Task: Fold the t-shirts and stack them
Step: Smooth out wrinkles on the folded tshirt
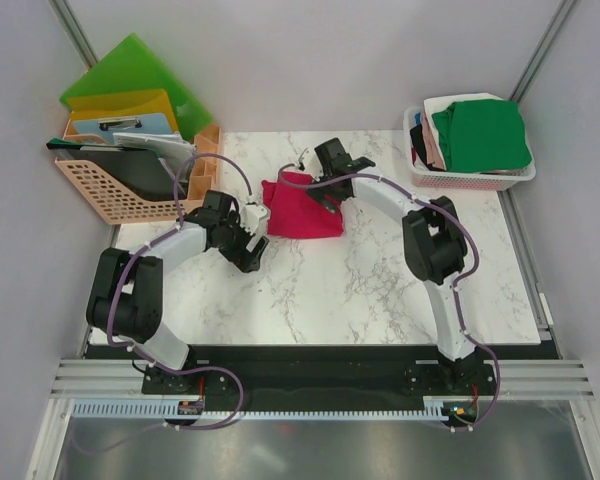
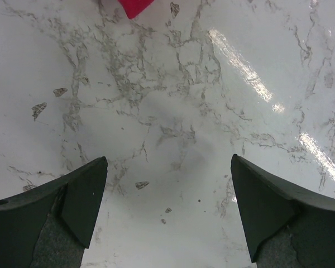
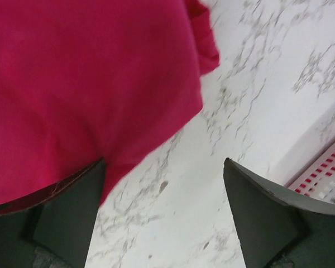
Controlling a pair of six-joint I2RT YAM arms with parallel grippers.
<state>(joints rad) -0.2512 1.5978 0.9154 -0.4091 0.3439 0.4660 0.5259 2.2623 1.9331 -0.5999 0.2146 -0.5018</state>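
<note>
Far left, at the worktop's rear left corner: one peach crate (image 1: 110,195) with one green folder (image 1: 130,70) and one yellow folder (image 1: 130,105), none of it in play. Next comes the left gripper (image 2: 168,201), jaws spread wide over the bare marble worktop (image 1: 380,290), holding nothing, just left of the cloth. In the rear middle lies the one crimson-pink t-shirt (image 1: 298,212), a compact, roughly square bundle. Its fold looks about finished to me, though a corner bunches up at the rear. The right gripper (image 3: 163,206) sits at its right edge, released, with one finger above the cloth but nothing pinched. At the rear right corner is one mesh basket (image 1: 475,180) with a green t-shirt (image 1: 480,135), a white t-shirt (image 1: 460,101), a beige-pink t-shirt (image 1: 432,140) and a black t-shirt (image 1: 418,152). That's four counted, perhaps more hidden beneath. There's no stack on the worktop yet, so I'd call it one nearly done and most to go.
</note>
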